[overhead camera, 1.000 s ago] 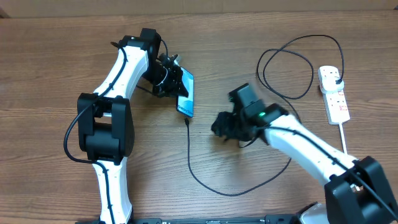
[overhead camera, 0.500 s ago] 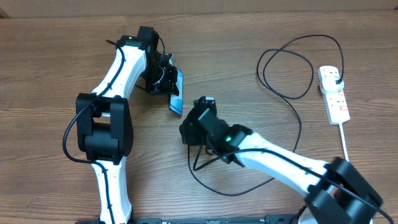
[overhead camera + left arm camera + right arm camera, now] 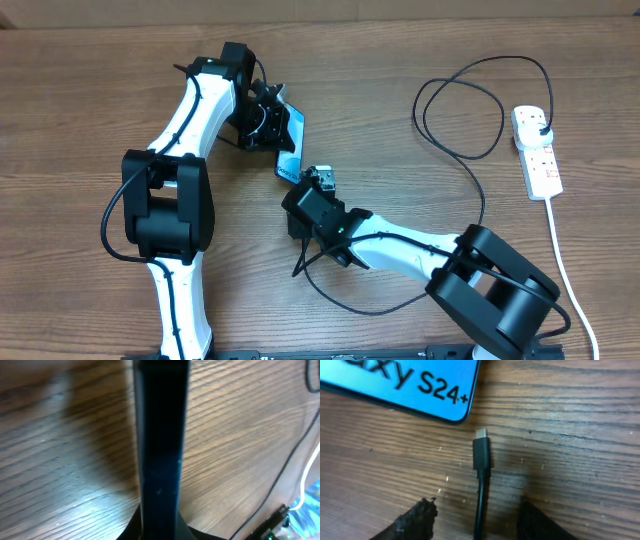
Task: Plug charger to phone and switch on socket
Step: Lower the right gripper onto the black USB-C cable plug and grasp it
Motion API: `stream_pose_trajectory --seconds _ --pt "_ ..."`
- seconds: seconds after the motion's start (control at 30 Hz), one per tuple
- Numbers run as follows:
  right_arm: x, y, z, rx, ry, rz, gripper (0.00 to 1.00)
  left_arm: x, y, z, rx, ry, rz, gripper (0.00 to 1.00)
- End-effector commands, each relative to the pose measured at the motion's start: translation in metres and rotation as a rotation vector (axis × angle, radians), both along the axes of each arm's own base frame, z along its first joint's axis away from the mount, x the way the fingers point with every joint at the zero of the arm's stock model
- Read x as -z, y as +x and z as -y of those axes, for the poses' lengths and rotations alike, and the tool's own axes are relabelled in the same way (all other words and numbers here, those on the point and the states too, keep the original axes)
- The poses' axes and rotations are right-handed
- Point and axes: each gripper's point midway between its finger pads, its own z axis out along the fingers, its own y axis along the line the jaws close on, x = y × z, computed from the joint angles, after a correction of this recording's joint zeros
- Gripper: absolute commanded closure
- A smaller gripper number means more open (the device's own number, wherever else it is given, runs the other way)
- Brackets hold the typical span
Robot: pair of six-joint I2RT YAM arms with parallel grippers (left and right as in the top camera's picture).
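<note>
Black fingers [image 3: 417,517] of the right claw [image 3: 480,519] stand apart, one on each side of the charger [image 3: 480,487], and they do not touch it yet. A second ago this claw was well to the right of the phone [image 3: 395,380]; now it has come over the connector tip [image 3: 481,452]. The tip lies flat on the wooden table [image 3: 580,420], just beside the phone's lower corner, not plugged in. The left claw [image 3: 272,125] stays clamped on the phone and has shifted it a little. So I judge that picking up the tip is the step in hand. Far to the right lies the socket [image 3: 540,160], no claw near it; the plug [image 3: 540,123] seems already in it.
</note>
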Motion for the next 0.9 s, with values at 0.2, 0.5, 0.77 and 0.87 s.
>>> stream_pose_trajectory --seconds 0.2,0.5,0.77,0.87 --pt "0.023 0.004 0.0 -0.054 -0.064 0.027 0.63 -0.009 0.0 0.007 0.032 -0.068 0.023 0.96" --pt "0.022 -0.027 0.013 -0.065 -0.112 -0.16 0.93 -0.009 0.0 0.005 0.032 -0.068 0.025 0.96" --pt "0.021 -0.073 0.02 -0.077 -0.117 -0.42 0.73 -0.011 0.002 0.008 0.032 -0.084 0.03 0.96" --pt "0.023 -0.065 0.026 -0.054 -0.151 -0.38 0.59 -0.011 0.002 0.008 0.032 -0.084 0.031 0.96"
